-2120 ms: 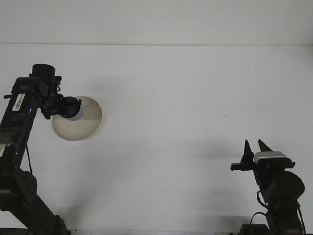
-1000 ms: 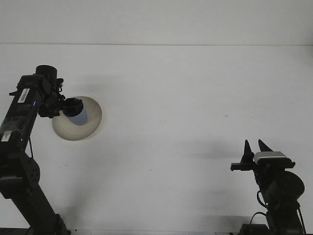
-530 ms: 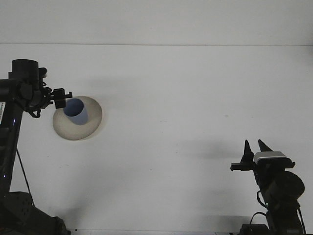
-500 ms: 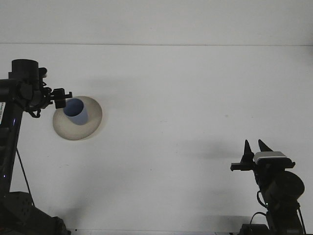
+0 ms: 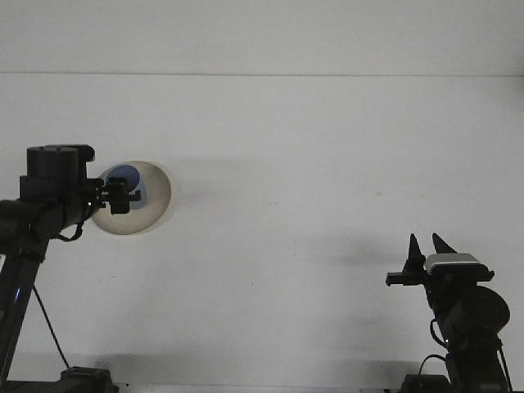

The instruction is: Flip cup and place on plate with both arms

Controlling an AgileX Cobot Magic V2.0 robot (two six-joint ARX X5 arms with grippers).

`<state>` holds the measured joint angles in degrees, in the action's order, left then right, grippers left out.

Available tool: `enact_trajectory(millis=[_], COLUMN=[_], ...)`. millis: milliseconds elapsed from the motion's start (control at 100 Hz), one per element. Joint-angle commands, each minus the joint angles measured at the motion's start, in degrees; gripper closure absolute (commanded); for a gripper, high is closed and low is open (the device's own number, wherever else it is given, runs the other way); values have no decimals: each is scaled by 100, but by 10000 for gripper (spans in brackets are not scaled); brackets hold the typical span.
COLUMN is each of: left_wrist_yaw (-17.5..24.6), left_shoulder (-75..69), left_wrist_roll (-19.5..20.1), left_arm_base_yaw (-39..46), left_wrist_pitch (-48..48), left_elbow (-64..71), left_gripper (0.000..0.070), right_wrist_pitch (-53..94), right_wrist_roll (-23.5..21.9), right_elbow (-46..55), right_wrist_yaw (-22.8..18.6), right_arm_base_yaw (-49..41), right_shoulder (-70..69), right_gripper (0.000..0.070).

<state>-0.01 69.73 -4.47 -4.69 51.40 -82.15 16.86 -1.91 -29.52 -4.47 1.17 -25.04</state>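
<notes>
While the blue cup [image 5: 124, 177] sits upright on the beige plate [image 5: 154, 205] at the left side of the white worktop [image 5: 311, 164], mouth facing up, the left tool [image 5: 119, 199] hangs right in front of it, overlapping the cup's lower part in this view. Honestly can't tell if its fingers are spread or closed, too dark. Right tool [image 5: 428, 245] is well apart at the lower right, pointing up, its two tips slightly parted and holding nothing.
</notes>
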Motion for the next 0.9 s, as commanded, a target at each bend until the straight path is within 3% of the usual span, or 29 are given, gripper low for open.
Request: enact_trajectory(millis=[0,220,490,890], left_wrist_yaw=[7,-59,-560,-623], left_shoulder=[-315,-1740,-3252,-4107], left_wrist_roll=[-52,-28,101,251], left_arm_base_yaw=[-103,-251,-245,-245], left_wrist_pitch=[-240,-1390,-2605,-3008], left_elbow=[326,2109,3993,4448], left_gripper=[358,358,358,359], right_wrist_pitch=[-57,-57,-57,-57], right_wrist_roll=[-66,-66,-66,-66], right_elbow=[-35,-35,-35,-35], right_wrist_yaw=[2,0,0,0], right_arm_base_yaw=[-9,-9,-9,-9], right_shoulder=[-7,-7,-7,-7], right_gripper=[423,423,423,423])
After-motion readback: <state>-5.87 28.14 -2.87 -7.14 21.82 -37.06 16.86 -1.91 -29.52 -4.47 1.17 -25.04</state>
